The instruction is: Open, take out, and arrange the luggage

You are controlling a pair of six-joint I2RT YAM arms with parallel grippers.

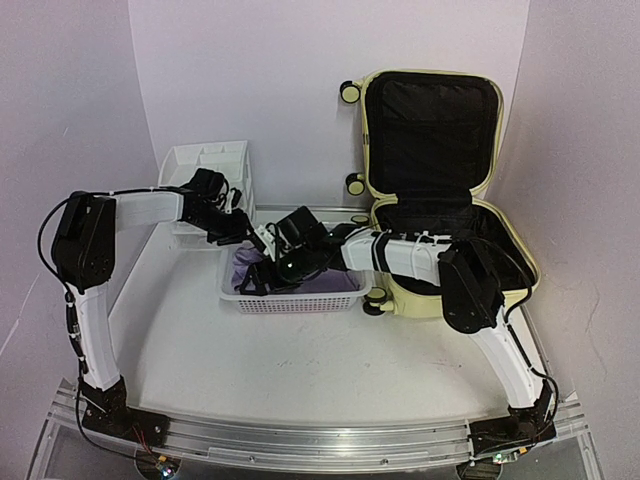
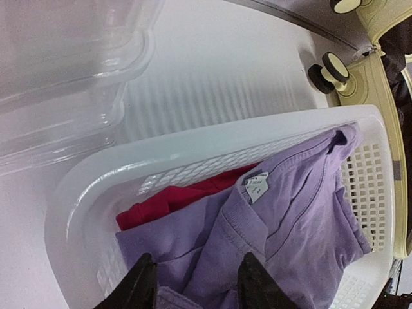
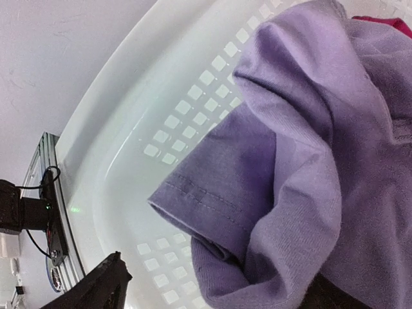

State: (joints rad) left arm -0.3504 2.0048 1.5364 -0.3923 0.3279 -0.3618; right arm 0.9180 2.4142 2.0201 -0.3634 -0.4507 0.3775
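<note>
Luggage [image 1: 440,180] sits at the table's back right, lid flipped up, black lining showing. Touching its left side, a white mesh basket [image 1: 300,301] holds a purple shirt [image 2: 296,225] over a red garment [image 2: 161,201]. The left gripper [image 2: 196,273] is spread partway above the shirt. The right gripper [image 3: 219,286] is wide, with a shirt fold between its jaws.

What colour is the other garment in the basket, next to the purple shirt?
The garment is red; the left wrist view shows it best.

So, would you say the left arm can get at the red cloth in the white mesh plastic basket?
Probably: the left gripper hovers over the basket, and the red cloth shows beside the purple T-shirt.
</note>
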